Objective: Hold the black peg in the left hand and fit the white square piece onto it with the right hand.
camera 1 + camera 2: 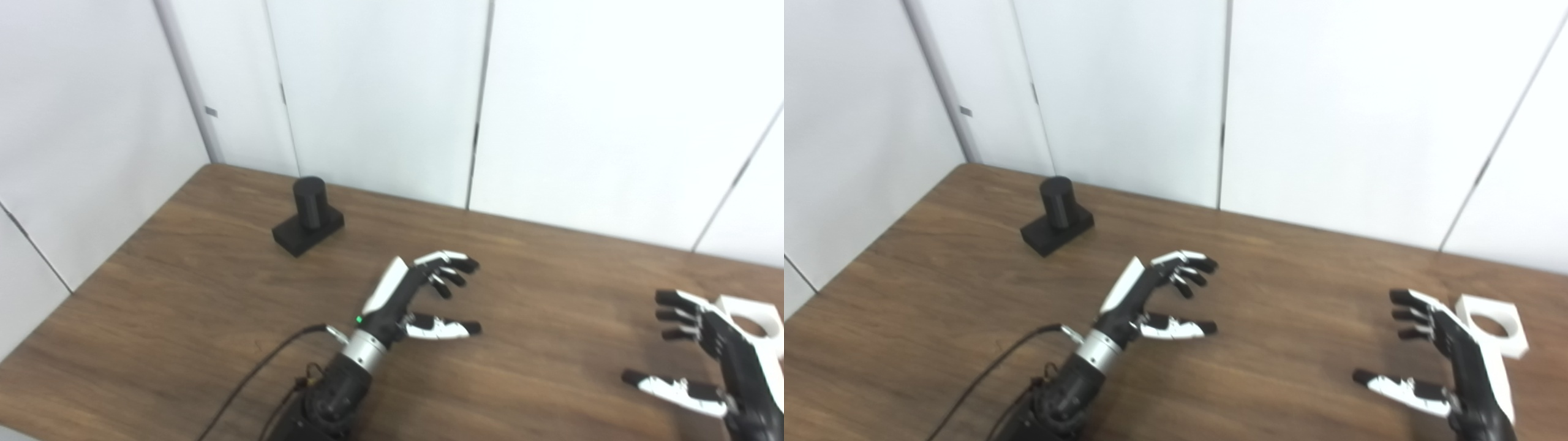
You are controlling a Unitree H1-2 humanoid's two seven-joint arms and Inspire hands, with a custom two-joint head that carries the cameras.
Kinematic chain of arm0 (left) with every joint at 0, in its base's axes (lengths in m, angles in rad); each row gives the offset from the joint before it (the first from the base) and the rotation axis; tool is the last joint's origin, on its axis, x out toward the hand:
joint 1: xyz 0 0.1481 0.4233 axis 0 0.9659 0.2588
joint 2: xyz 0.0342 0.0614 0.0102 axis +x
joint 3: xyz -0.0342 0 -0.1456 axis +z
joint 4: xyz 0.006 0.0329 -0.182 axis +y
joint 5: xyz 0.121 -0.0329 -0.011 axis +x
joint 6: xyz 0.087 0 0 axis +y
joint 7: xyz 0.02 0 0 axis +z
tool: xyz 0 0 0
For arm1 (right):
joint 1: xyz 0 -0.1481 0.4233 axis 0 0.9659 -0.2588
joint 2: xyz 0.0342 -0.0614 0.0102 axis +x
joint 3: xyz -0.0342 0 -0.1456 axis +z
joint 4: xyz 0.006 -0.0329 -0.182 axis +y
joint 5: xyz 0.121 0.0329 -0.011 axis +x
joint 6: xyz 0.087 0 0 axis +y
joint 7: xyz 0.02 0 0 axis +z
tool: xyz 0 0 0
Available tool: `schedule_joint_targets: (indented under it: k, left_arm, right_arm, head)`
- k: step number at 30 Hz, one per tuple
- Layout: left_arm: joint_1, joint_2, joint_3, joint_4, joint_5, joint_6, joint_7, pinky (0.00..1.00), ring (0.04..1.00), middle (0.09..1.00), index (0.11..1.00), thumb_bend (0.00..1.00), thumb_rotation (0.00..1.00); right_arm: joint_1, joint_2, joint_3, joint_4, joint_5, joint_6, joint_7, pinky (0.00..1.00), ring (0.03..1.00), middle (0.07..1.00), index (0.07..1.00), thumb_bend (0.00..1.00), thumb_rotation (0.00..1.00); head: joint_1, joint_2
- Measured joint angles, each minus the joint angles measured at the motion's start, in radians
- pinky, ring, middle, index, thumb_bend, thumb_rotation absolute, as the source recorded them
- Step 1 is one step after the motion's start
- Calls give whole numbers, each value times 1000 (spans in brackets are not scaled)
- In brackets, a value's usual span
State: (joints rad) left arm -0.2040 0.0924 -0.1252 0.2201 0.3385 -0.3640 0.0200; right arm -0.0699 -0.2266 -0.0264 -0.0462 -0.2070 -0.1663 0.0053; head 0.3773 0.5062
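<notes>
The black peg (308, 216), an upright cylinder on a black oblong base, stands at the table's far left; it also shows in the right eye view (1056, 215). The white square piece (1492, 325) with a round hole lies flat at the right, partly hidden behind my right hand in the left eye view (753, 316). My left hand (416, 297) is open and empty over the table's middle, well to the right of and nearer than the peg. My right hand (1445, 361) is open and empty, just left of the white piece, not touching it.
The brown wooden table (539, 288) meets white wall panels (380, 92) at its back and left edges. A black cable (257, 373) runs from my left wrist to the bottom edge.
</notes>
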Motion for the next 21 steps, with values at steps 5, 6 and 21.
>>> schedule_joint_targets:
  k: [5, 6, 21]
  left_arm:
    - [-11, -3, -5, 13, 7, 0, 9, 595, 697, 736, 704, 775, 117]
    - [-11, -3, -6, 13, 9, 0, 11, 588, 696, 736, 702, 775, 120]
    - [-2, -5, 4, -5, 20, 7, 43, 543, 684, 731, 675, 786, 92]
  right_arm:
    - [1, 1, -4, -29, -8, 42, 3, 580, 698, 746, 731, 618, 0]
    - [1, 2, -4, -32, -13, 47, 3, 581, 698, 746, 730, 617, 0]
    - [4, 8, -3, -91, -18, 102, 4, 563, 681, 735, 718, 620, 0]
  head:
    - [11, -3]
    - [11, -3]
    - [12, 2]
